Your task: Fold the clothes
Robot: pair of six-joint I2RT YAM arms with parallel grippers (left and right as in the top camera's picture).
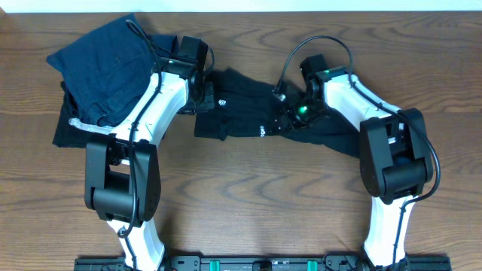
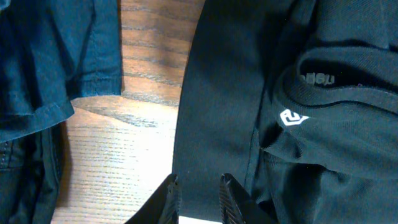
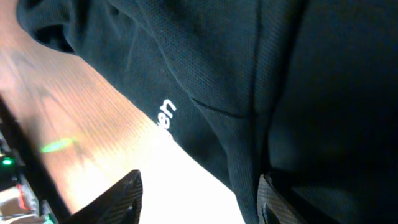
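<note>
The black top (image 1: 241, 113) lies crumpled across the middle of the table (image 1: 248, 196), between the two arms. The left gripper (image 2: 199, 198) is closed narrowly above the top's left edge, with no cloth pinched between its fingers. The right gripper (image 3: 199, 199) is held with its jaws well apart at the cloth's edge near the white lettering (image 3: 166, 115), and nothing is clamped in it.

The step in hand is judged to be taking hold for a fold. The right jaws should be set squarely over the edge and closed before anything is lifted. Both sides should then be raised together so that the cloth is kept taut.

The navy clothes (image 1: 105, 60) lie just beside the left gripper, so that side is crowded. Bare wood is left in front of the top, toward the arm bases, and that is judged the safer direction for the fold.
</note>
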